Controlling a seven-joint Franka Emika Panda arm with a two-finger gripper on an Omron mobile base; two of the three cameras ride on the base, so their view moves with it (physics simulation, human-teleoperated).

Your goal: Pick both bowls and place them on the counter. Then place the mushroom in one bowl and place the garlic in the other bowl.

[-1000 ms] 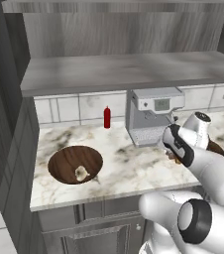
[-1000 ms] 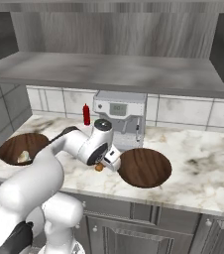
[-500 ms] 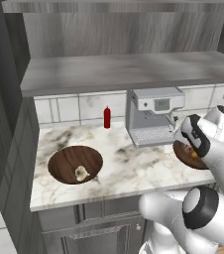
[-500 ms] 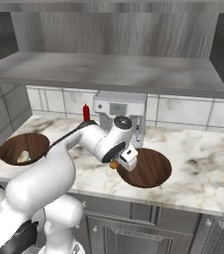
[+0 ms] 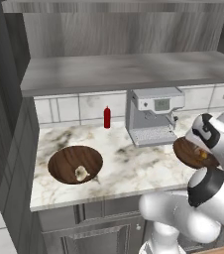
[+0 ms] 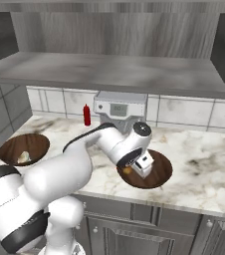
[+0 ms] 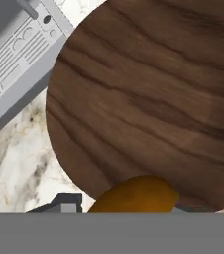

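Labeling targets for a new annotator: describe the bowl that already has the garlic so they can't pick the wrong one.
Start at the grey coffee machine on the marble counter. The bowl with the garlic sits well to its left, past the red bottle. It holds a pale lumpy bulb; the other bowl lies under the claw.

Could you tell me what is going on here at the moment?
The robot arm is holding the mushroom in its gripper above the right-hand wooden bowl, which sits on the marble counter in front of the coffee machine. The garlic already lies in the other bowl to the left. A red bottle stands by the tiled wall.
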